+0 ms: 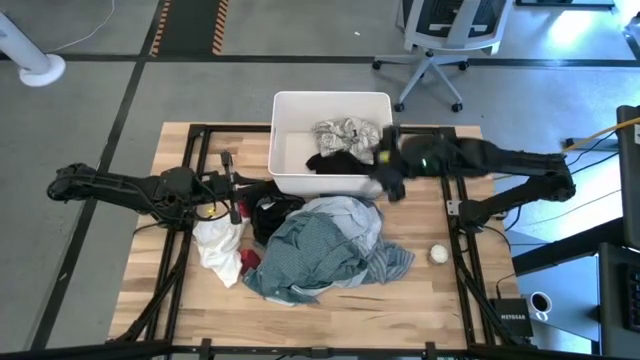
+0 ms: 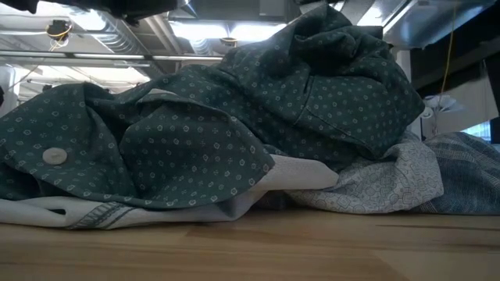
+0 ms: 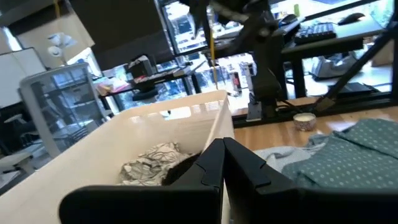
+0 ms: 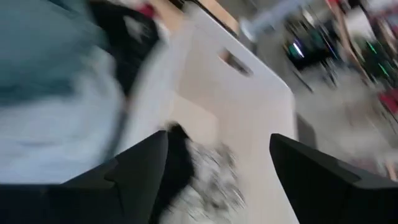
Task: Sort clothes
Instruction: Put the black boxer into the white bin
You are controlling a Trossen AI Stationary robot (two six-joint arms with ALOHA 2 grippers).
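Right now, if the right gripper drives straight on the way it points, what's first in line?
Probably the clothes already in the tub: the open right gripper points down into it, at the black piece and grey-white patterned one. Depth is unclear through the blur.

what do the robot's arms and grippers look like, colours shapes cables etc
Both arms are matte black with jointed, tubular links. The right arm shows a small green light near its wrist. The left gripper has flat, angular black fingers; the right gripper has broad, wedge-shaped black fingers. A yellow cable loops by the left arm.
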